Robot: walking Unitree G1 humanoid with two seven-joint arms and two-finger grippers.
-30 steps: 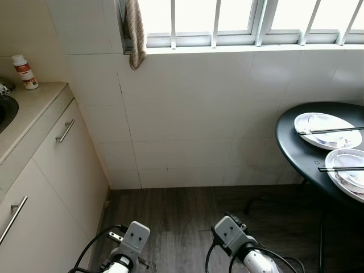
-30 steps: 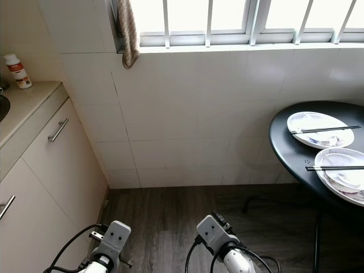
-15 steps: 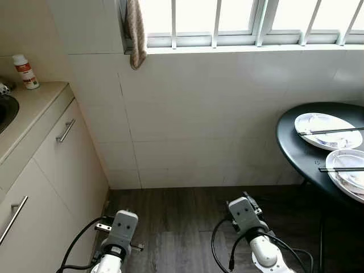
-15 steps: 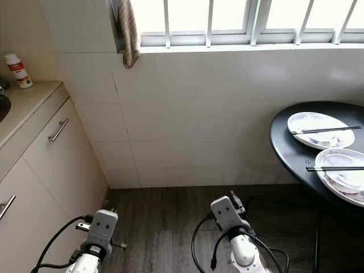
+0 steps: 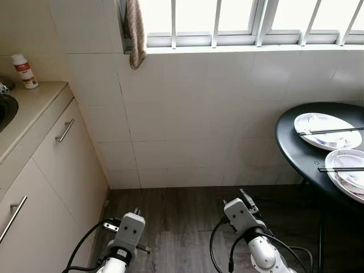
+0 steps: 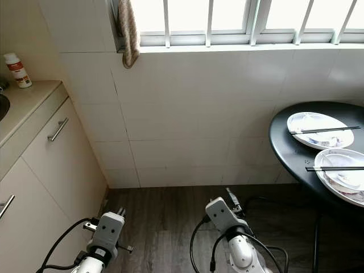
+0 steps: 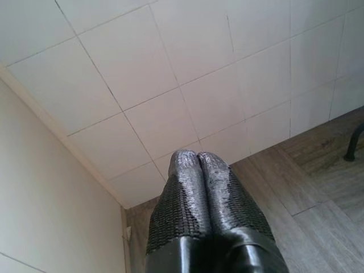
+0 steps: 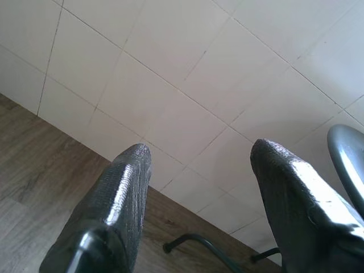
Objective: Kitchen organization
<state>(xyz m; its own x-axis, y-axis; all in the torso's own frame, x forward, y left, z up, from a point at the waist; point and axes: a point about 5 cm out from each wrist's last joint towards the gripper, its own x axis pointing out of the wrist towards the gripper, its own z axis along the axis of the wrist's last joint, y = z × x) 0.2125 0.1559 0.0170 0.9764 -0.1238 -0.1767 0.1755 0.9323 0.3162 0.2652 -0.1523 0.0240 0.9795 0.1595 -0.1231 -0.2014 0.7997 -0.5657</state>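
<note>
Two white plates stand on the round black table (image 5: 293,145) at the right: a far plate (image 5: 318,122) and a near plate (image 5: 352,158), each with a pair of black chopsticks (image 5: 333,130) across it. Both arms hang low over the wooden floor, well short of the table. My left arm (image 5: 128,230) is near the cabinet. In its wrist view the left gripper (image 7: 197,156) is shut with nothing between the fingers and faces the tiled wall. My right arm (image 5: 240,213) is at centre. The right gripper (image 8: 199,151) is open and empty, with the table's edge (image 8: 348,153) beside it.
A cream counter (image 5: 34,105) with a sink (image 5: 4,111) and a white bottle (image 5: 24,71) runs along the left, above cabinet doors with metal handles (image 5: 65,129). A cloth (image 5: 135,31) hangs by the barred window. Table legs (image 5: 259,200) stand on the floor at the right.
The right arm has risen and swung slightly to the right over the last second. The left arm rose too. Plates and table have not moved.
</note>
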